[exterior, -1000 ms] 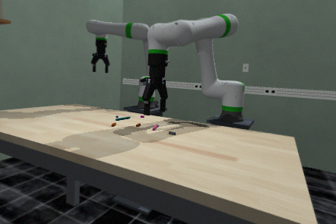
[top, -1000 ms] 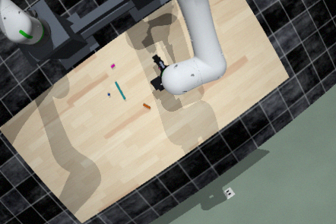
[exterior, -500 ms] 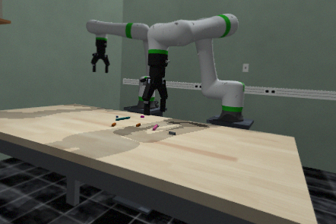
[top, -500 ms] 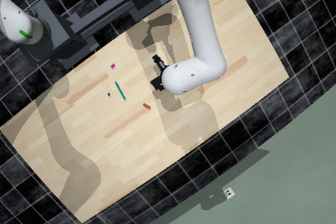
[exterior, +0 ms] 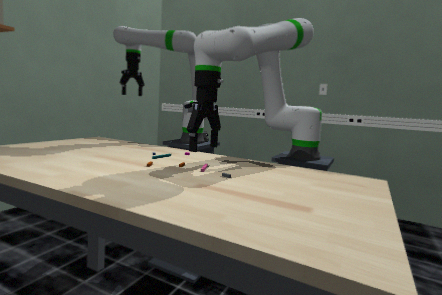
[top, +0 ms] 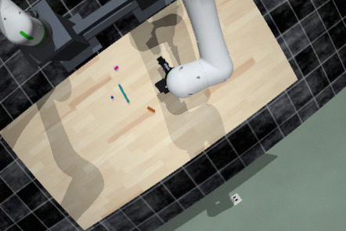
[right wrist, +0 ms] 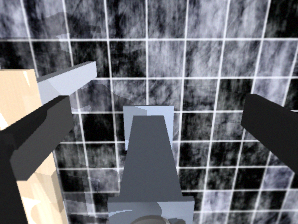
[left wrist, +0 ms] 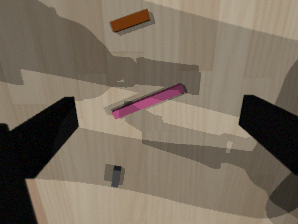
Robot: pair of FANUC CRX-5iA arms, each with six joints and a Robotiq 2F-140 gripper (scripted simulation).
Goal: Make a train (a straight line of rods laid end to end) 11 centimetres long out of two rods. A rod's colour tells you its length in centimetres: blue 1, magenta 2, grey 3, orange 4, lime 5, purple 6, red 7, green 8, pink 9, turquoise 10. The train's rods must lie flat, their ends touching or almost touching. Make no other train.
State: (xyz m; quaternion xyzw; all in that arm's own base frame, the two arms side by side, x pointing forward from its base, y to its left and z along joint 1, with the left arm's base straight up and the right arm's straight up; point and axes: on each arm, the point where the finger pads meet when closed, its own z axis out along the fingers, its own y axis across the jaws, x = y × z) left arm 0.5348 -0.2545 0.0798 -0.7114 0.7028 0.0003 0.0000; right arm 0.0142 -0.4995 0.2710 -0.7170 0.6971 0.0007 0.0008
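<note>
A turquoise rod (top: 124, 93) (exterior: 161, 156) lies flat, with a small blue rod (top: 112, 97) (exterior: 154, 153) near it, not touching. A pink rod (exterior: 204, 167) (left wrist: 150, 101) lies flat under my left gripper (exterior: 204, 147) (left wrist: 158, 111), which is open and empty above it. The left arm mostly hides the pink rod in the top view. My right gripper (exterior: 132, 93) (right wrist: 157, 110) is open and empty, high up and away from the rods.
A magenta rod (top: 116, 68) (exterior: 187, 153) lies toward the bases. One orange rod (top: 151, 109) (exterior: 149, 164) lies in front of the turquoise one; another orange rod (exterior: 182, 164) (left wrist: 130, 21) and a grey rod (exterior: 226, 175) (left wrist: 116, 177) lie either side of the pink one.
</note>
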